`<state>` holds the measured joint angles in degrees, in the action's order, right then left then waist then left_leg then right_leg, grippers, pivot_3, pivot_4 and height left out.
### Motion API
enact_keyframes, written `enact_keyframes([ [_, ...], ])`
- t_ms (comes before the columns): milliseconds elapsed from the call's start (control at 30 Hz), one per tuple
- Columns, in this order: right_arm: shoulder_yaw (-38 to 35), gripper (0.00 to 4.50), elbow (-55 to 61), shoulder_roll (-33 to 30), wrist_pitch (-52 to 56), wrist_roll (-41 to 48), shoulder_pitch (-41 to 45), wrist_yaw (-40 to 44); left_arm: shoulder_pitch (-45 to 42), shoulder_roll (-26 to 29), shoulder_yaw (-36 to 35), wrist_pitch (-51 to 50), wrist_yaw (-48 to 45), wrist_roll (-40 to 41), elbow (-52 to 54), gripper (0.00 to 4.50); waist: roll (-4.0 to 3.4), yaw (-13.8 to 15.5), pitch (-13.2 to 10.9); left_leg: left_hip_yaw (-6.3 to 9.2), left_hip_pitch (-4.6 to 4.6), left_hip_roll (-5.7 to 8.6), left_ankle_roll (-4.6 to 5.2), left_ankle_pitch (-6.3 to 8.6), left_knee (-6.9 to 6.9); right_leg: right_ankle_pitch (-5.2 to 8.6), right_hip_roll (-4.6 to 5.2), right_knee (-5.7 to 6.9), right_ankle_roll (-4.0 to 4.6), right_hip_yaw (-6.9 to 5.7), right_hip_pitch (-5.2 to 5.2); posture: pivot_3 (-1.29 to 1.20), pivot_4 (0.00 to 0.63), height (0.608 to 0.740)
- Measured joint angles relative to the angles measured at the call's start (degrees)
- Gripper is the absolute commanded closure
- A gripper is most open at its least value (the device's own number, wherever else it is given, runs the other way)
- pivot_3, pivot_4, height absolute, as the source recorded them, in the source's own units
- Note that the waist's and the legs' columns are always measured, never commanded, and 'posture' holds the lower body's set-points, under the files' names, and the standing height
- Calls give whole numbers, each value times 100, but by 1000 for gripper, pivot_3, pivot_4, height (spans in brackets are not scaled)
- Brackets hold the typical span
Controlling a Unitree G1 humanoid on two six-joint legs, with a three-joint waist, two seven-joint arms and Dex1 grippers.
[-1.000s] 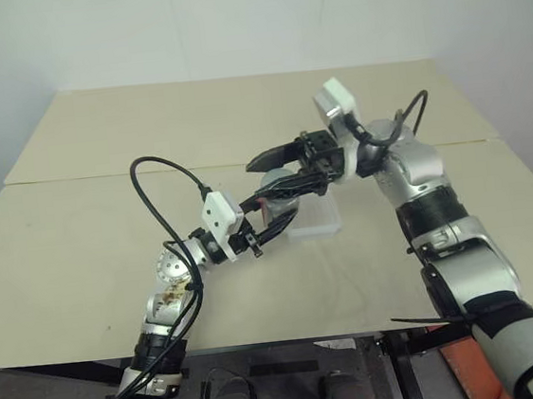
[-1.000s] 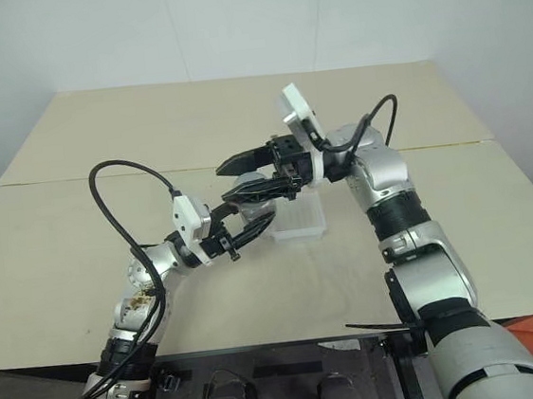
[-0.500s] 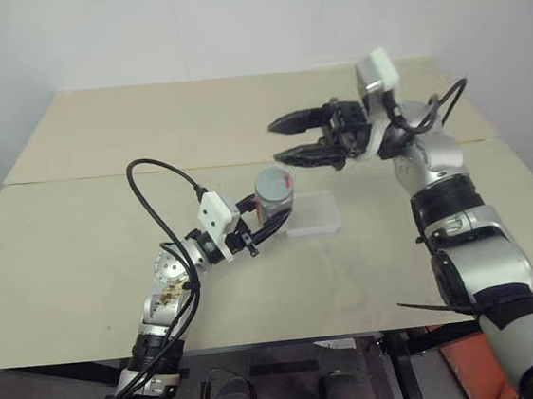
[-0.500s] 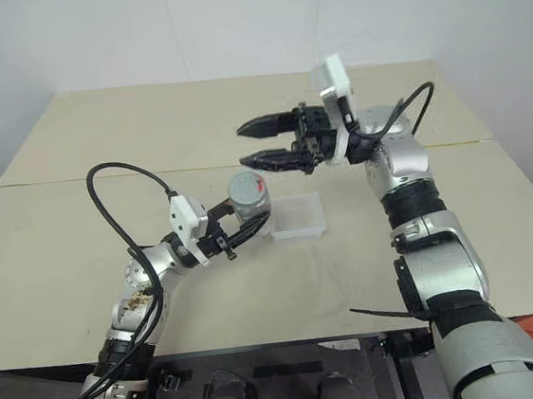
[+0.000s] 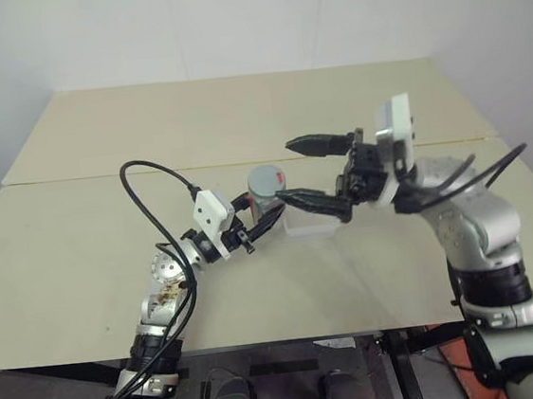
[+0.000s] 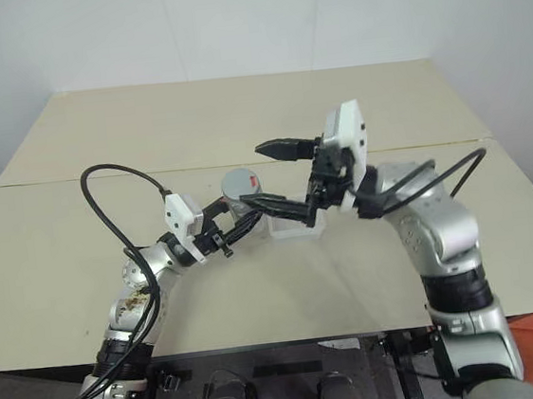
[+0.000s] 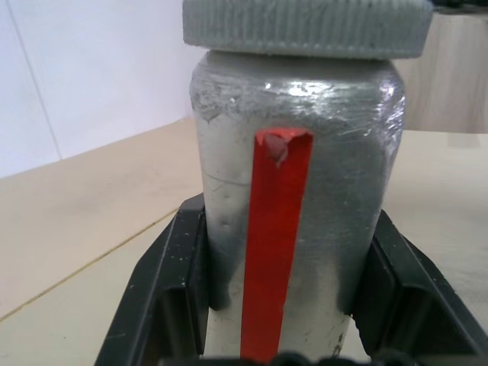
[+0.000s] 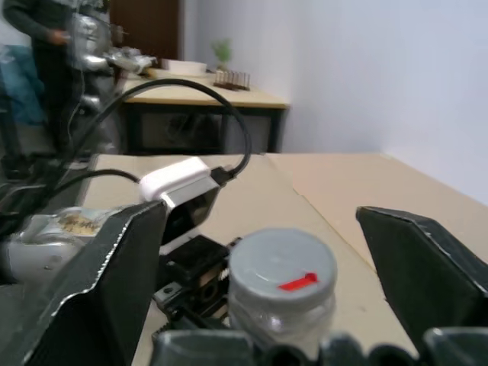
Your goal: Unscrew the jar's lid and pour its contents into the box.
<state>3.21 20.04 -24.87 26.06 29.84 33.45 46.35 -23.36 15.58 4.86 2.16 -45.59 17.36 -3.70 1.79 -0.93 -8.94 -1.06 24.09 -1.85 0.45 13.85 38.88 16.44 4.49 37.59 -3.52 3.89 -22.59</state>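
The right gripper hangs spread wide and empty just beside the round grey ribbed lid, which sits screwed on the upright silver-grey cylindrical jar; the left gripper pinches that jar's body beside the clear shallow plastic box.

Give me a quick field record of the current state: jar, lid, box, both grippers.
jar: small silver-grey cylindrical jar with a vertical red stripe, upright, held off the table
lid: round grey ribbed lid with a red mark, on the jar
box: shallow clear plastic box on the beige table, beside the jar, partly hidden
left gripper: shut on the jar's body
right gripper: open, holding nothing, fingers pointing toward the jar
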Motion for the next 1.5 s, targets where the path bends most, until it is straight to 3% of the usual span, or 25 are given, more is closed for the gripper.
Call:
enact_keyframes([
  [200,409,41,250,379,24,-618,-173,-840,58,33,-1,-6,-7,0,1,2407,0,13,0,0,-1,3,-3,-3,8,0,-2,-2,0,0,2,0,150,740],
  [833,636,41,-150,700,-214,-1285,-169,-1185,58,43,-1,-106,4,0,3,2407,0,14,0,0,-1,2,-2,-3,7,0,-4,-3,0,0,2,0,150,740],
  [1500,-36,41,119,61,-212,-1042,-619,-1049,51,19,-2,-104,-16,-7,-41,2407,0,16,0,-1,-1,2,-2,-3,8,0,-5,-5,0,0,4,0,150,740],
])
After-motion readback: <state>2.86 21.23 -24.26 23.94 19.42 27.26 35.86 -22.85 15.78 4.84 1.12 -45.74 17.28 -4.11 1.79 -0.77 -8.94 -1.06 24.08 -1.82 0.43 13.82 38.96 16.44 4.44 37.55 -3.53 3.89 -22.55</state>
